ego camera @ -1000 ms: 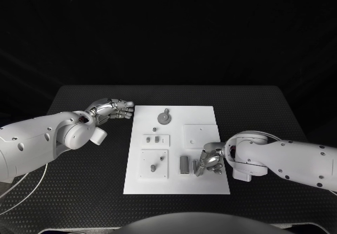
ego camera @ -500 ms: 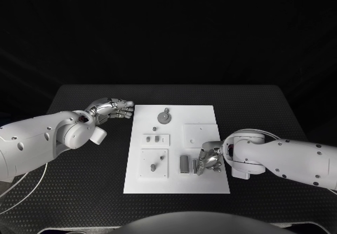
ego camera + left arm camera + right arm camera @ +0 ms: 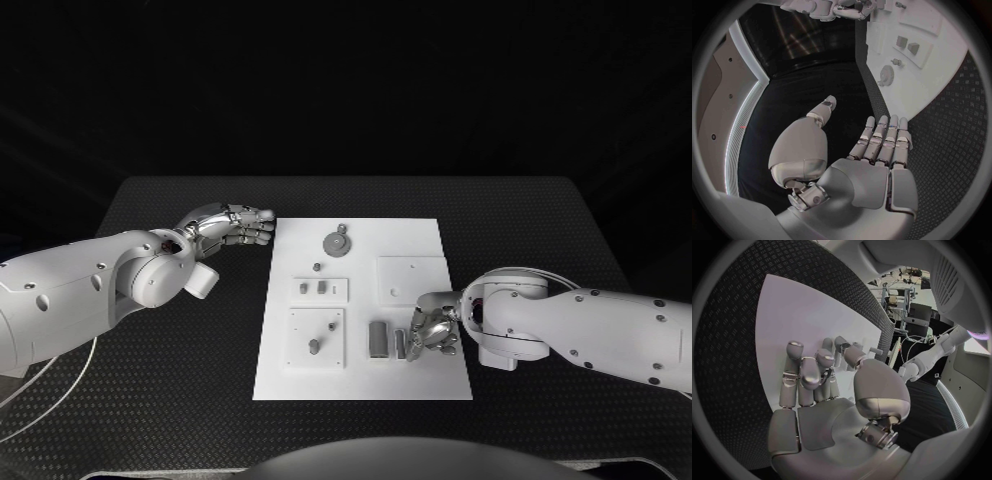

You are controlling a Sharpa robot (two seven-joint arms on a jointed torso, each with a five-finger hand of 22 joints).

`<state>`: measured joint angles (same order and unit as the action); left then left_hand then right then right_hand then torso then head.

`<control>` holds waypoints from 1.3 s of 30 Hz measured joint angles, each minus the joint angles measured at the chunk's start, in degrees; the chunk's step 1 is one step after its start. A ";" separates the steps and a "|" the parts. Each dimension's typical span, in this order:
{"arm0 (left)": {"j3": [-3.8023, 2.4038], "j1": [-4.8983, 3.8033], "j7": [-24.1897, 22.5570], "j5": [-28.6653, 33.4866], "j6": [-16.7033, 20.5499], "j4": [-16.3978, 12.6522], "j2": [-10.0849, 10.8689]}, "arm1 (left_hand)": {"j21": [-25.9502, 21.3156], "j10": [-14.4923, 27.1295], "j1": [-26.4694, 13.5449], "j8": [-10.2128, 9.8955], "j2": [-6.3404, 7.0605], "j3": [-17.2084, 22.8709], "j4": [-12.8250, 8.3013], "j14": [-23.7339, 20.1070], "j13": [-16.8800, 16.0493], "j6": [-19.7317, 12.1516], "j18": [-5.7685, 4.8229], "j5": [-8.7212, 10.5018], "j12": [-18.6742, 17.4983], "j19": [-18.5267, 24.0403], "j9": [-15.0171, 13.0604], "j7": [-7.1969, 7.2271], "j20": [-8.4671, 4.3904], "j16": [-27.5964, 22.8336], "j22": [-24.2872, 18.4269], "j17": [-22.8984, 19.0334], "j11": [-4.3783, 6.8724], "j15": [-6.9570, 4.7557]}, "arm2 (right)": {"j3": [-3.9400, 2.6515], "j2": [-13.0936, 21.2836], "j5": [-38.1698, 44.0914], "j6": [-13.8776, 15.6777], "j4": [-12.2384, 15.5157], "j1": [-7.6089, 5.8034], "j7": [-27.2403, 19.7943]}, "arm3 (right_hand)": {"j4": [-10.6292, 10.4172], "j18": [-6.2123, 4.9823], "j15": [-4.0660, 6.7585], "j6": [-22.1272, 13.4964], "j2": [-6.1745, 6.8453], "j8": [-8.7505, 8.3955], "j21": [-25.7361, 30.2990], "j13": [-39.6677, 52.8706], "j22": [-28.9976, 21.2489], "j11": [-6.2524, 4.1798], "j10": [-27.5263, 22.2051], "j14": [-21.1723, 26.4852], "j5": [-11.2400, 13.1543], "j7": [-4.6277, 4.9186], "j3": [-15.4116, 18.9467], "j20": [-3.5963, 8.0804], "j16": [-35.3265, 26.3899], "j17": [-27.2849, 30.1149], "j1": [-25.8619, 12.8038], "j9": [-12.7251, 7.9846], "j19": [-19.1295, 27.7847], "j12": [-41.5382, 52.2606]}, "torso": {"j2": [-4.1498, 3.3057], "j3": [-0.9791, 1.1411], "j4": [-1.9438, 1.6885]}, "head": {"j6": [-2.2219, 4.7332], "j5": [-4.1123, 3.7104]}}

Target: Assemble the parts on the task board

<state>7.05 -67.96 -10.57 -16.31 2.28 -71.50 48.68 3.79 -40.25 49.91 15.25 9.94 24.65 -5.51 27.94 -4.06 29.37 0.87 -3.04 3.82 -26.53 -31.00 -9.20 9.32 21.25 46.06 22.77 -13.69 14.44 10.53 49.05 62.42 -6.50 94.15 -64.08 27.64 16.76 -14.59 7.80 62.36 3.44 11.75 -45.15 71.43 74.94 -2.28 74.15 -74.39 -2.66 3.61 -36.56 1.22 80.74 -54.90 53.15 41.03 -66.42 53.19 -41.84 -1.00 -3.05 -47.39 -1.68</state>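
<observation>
The right silver many-fingered hand (image 3: 431,332) presses fingertips down on the flat white rectangular task board (image 3: 418,235) beside two small grey bar-shaped parts (image 3: 378,338), its grip unclear, while the left silver hand (image 3: 228,225) hovers empty, fingers apart, just off the board's far-left corner.

The task board (image 3: 418,385) lies mid-worktop (image 3: 548,230). The left hand (image 3: 231,224) sits just beside its far left corner; the right hand (image 3: 431,331) rests over its near right part, perhaps touching a part (image 3: 378,338).
</observation>
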 measured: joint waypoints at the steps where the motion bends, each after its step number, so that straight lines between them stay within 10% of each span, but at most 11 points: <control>1: 0.00 0.00 -0.01 0.00 0.00 0.04 -0.02 | 0.00 0.00 0.00 0.00 0.00 0.00 0.00 0.00 0.00 0.00 0.00 0.00 0.00 0.00 0.00 0.00 0.00 0.00 0.00 0.00 0.00 0.00 | -0.02 0.26 -0.07 -0.01 0.04 0.00 -0.10 | -0.15 0.00 0.00 0.00 0.42 -0.10 0.00 0.00 0.00 0.00 0.00 0.00 0.00 0.00 0.15 0.00 0.00 0.13 -0.19 -0.01 0.00 0.00 | 0.01 0.00 0.00 | 0.05 -0.03; 5: 0.00 0.00 -0.14 0.00 0.02 0.32 -0.11 | 0.00 -0.09 0.00 0.00 0.00 0.00 0.00 0.00 0.00 0.00 0.00 0.00 0.00 0.00 0.00 0.00 0.00 0.00 0.00 0.00 0.08 0.00 | -0.27 1.20 -0.38 -0.21 -0.17 -0.35 -0.53 | -1.06 0.01 -0.02 -0.16 3.64 -0.41 0.00 -0.01 0.00 0.02 -0.02 0.41 0.00 0.15 1.23 -0.11 0.00 0.62 -2.22 -0.21 0.31 0.00 | 0.06 0.01 -0.01 | 0.48 -0.08; 10: 0.00 0.00 -0.35 0.00 0.07 0.58 -0.16 | 0.00 -0.42 0.00 0.27 0.00 -0.35 -0.18 0.00 0.00 0.12 0.00 0.00 0.00 0.02 -0.09 -0.12 -0.02 0.00 0.04 0.09 0.42 0.00 | -1.68 1.62 -1.05 -0.65 -1.82 -1.87 -1.64 | -7.57 0.01 -0.25 -0.47 10.30 -0.39 0.00 -0.09 0.00 0.45 -0.46 0.84 0.00 0.25 -1.69 -0.32 -0.32 1.34 -5.62 -0.58 0.09 0.00 | 0.15 -0.01 -0.01 | 1.21 -0.19; 17: 0.02 0.00 -1.64 0.40 0.82 2.33 -1.16 | 0.13 -1.98 0.53 1.46 -1.94 -1.66 -1.35 1.22 -0.18 2.50 0.01 0.00 0.44 0.22 -0.33 -0.31 -0.22 0.45 0.13 0.38 0.94 -0.59 | -3.71 0.03 -4.36 0.25 -8.75 -3.70 -7.55 | -10.21 0.40 -1.39 -4.29 12.17 -2.52 1.61 -0.41 0.00 1.86 -3.12 3.16 0.00 1.35 -2.18 -1.09 -2.03 2.00 -7.01 -1.27 2.24 -1.28 | 0.34 -0.06 0.13 | 3.24 -0.32; 30: -0.04 -1.23 -4.01 2.51 1.85 9.41 -5.92 | 0.47 -3.80 0.44 2.01 -4.99 -3.65 -4.25 2.88 -0.24 5.14 0.00 0.00 0.61 -0.74 0.21 -0.81 -0.72 0.46 -0.01 0.44 1.49 -1.23 | -6.87 -11.99 -21.06 11.50 -34.65 -3.92 -30.36 | -3.50 1.32 -3.40 -9.43 4.75 -3.29 9.77 -9.07 -1.94 3.70 -10.41 11.07 0.00 4.48 -1.40 -4.97 -12.12 7.79 -2.85 -0.83 13.04 -11.30 | 2.29 -0.18 0.82 | 8.94 -0.52; 33: 0.00 -2.03 -4.11 3.04 1.82 11.51 -7.09 | 0.47 -4.08 0.44 2.01 -4.99 -3.73 -4.49 3.10 -0.17 5.14 0.00 0.00 0.61 -0.94 0.39 -0.81 -0.92 0.46 -0.05 0.44 1.63 -1.45 | -8.47 -14.41 -25.17 13.27 -40.32 -3.43 -34.69 | -2.11 3.07 -5.74 -11.30 3.57 -4.22 14.53 -14.61 -3.97 5.32 -15.01 16.85 0.00 5.75 -2.05 -6.68 -19.52 11.50 -2.83 -0.91 18.95 -17.74 | 2.75 -0.19 0.95 | 10.55 -0.45; 35: 0.01 -2.93 -4.11 3.33 1.79 13.54 -8.22 | 0.47 -3.88 0.21 2.01 -5.22 -3.88 -5.00 3.05 -0.03 5.14 0.00 0.00 0.51 -1.16 0.58 -0.81 -0.71 0.45 -0.27 0.33 2.02 -1.49 | -10.33 -15.49 -27.94 13.98 -42.49 -2.43 -36.97 | -1.15 4.88 -8.86 -12.29 1.98 -4.23 19.33 -21.26 -6.04 6.98 -17.48 21.38 -0.22 6.74 -3.00 -8.30 -29.16 16.61 -2.59 -0.97 25.19 -24.51 | 3.05 -0.19 1.05 | 11.62 -0.28; 39: -0.11 -3.99 -4.22 3.76 1.79 14.38 -8.72 | 0.47 -2.98 0.08 1.55 -5.67 -4.15 -5.33 2.10 0.12 5.21 0.01 0.00 0.14 -1.46 0.94 0.61 -0.82 -0.08 -0.73 -0.06 4.00 -2.69 | -11.85 -17.01 -32.68 14.88 -44.68 -1.30 -40.16 | -0.63 7.14 -14.44 -14.44 1.53 -5.11 25.18 -30.39 -8.23 9.60 -21.68 28.95 -0.22 6.63 -3.52 -10.17 -41.39 22.67 -2.15 -1.48 33.66 -33.96 | 3.70 -0.14 1.16 | 13.66 0.08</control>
<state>6.94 -71.95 -14.79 -12.54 4.07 -57.12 39.96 4.27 -43.23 49.98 16.80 4.27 20.50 -10.85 30.04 -3.94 34.57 0.88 -3.04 3.96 -27.98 -30.06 -8.58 8.49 21.17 45.33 22.72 -9.69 11.76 -1.32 32.04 29.73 8.39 49.47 -65.38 -12.51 16.13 -7.45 -6.64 47.91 4.97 6.64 -19.97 41.04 66.71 7.33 52.47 -45.44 -2.88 10.24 -40.09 -8.95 39.34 -32.23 51.00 39.55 -32.76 19.23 -38.14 -1.14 -1.88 -33.73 -1.60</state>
